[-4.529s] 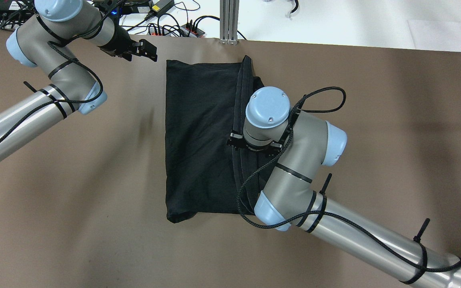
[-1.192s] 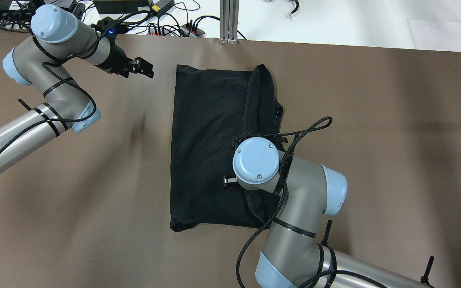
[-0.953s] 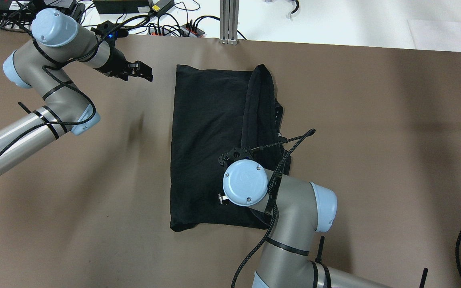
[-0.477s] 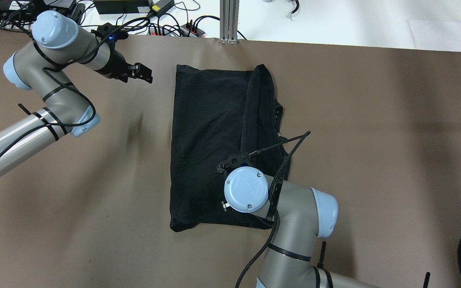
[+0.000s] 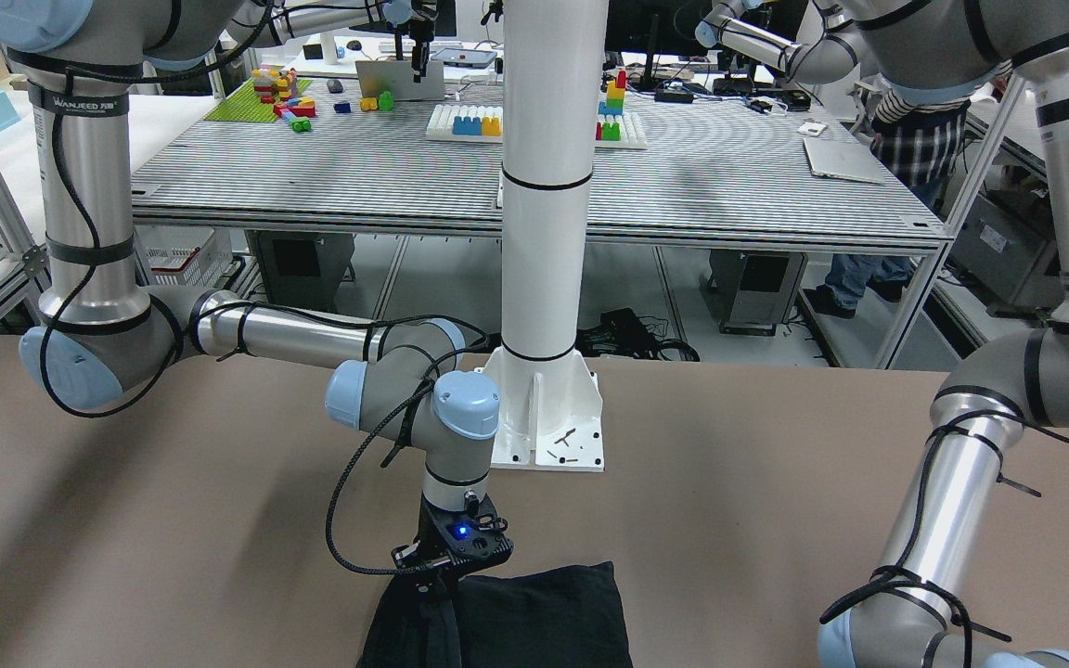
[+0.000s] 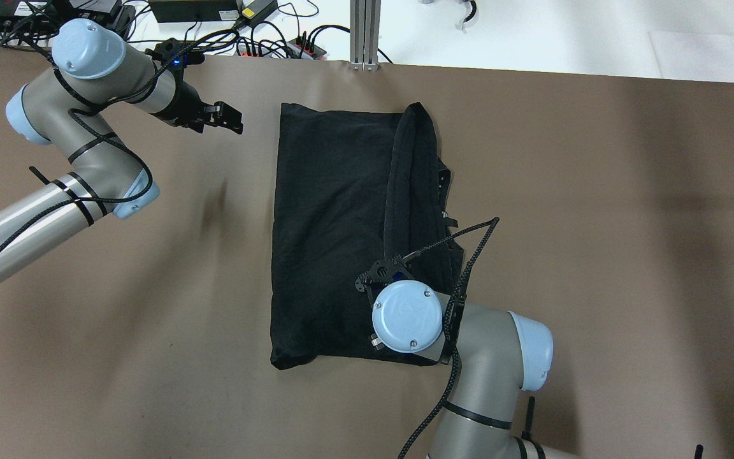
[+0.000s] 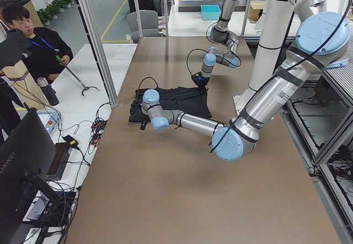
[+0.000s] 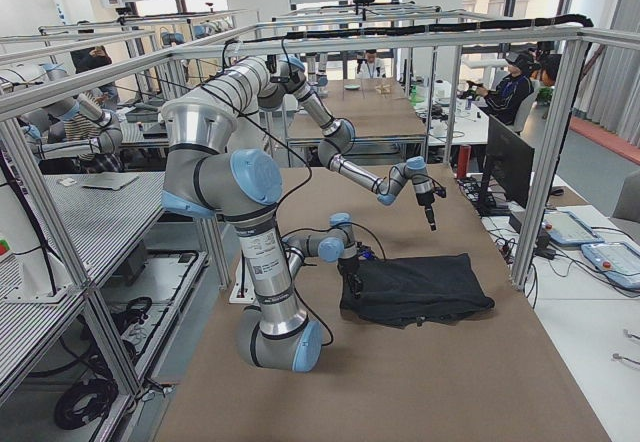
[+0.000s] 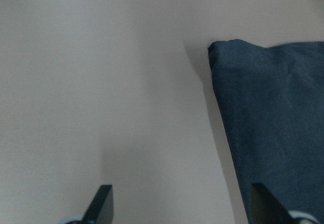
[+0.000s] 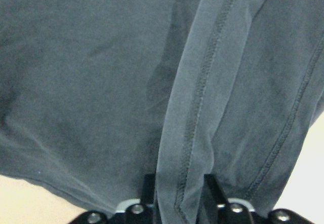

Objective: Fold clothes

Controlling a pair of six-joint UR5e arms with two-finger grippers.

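Right claw (image 10: 179, 186) has slid toward robot along raised hem ridge (image 6: 405, 178), straddling it. Clothes (image 6: 335, 223) lie flat on bench (image 6: 596, 223), long axis running away from robot. Left claw (image 6: 230, 119), wide and empty, hovers beside far left corner, nearer that end.

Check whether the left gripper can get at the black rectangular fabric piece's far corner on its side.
Likely yes. The open left gripper hovers over brown table beside that corner of the black fabric piece, nothing between. The right gripper straddles a hem on the opposite side.
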